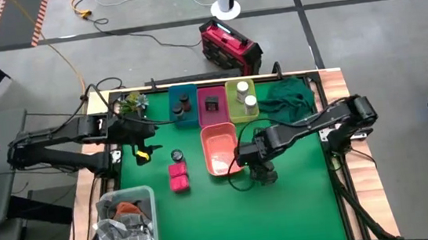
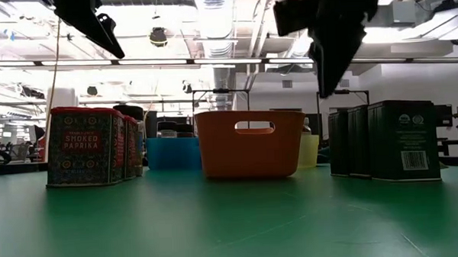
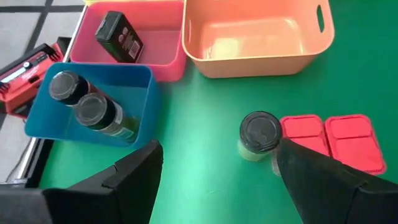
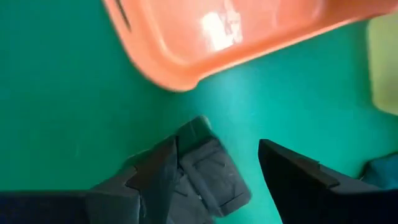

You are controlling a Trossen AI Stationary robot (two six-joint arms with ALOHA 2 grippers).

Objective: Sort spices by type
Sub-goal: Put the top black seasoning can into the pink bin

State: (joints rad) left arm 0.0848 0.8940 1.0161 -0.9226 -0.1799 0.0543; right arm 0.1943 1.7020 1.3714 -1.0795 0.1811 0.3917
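Observation:
Two magenta blocks (image 1: 178, 177) and a dark-capped round jar (image 3: 260, 132) stand on the green mat. Dark grey boxy packs (image 2: 386, 140) stand right of the salmon bin (image 1: 218, 149). My right gripper (image 4: 217, 155) hangs open just above the packs, pointing down, with one pack (image 4: 208, 174) below its fingers and clear of them. My left gripper (image 3: 217, 168) hovers open above the mat, left of the jar, slanting down. The blue bin (image 3: 93, 102) holds two dark jars, the pink bin (image 3: 149, 43) a dark pack, and the yellow bin (image 1: 241, 101) white-capped bottles.
A dark green cloth (image 1: 287, 97) lies at the far right corner. A clear bin (image 1: 126, 227) with loose items stands at the near left corner. The salmon bin has nothing in it. Bare mat lies along the near edge and at the near right.

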